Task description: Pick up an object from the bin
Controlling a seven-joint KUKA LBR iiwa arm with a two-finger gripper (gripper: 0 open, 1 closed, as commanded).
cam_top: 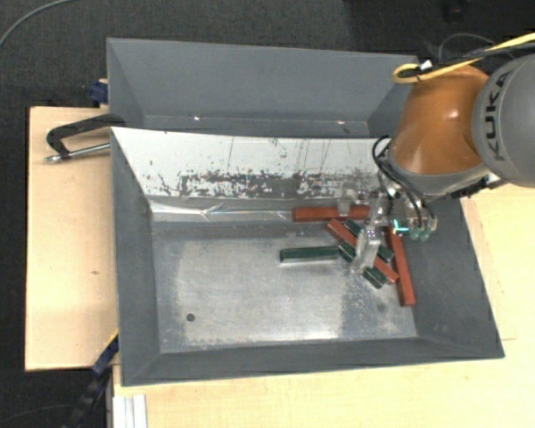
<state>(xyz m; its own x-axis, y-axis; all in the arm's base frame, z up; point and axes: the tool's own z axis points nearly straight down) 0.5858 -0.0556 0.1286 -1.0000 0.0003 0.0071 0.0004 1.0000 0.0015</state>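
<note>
Grey metal makes up the bin (250,78), with sloping walls and a scuffed, shiny floor. The arm enters from 3 o'clock, its orange cover (437,123) hanging above the bin's 2 o'clock corner. Below the cover, the gripper (367,250) is down in a small heap of bars (374,252) at about 3 o'clock on the floor, close to the right wall. Whether the tool is released, clenched or grasping something cannot be told, because its tip blends into the bars around it.

The heap is a mix of red-brown and dark green flat bars lying crossed over one another. At 11 o'clock from the gripper, a red-brown bar (316,213) lies nearly level along the foot of the back wall. At 9 o'clock from the gripper, a dark green bar (308,255) lies by itself on bare floor, just beside the heap and pointing towards it. At 5 o'clock from the gripper, a long red-brown bar (403,279) runs steeply down beside the right wall, and a short dark green piece (375,277) sits against its left side. A small dark spot (190,318) marks the floor at 8 o'clock, well apart from everything else.
</note>
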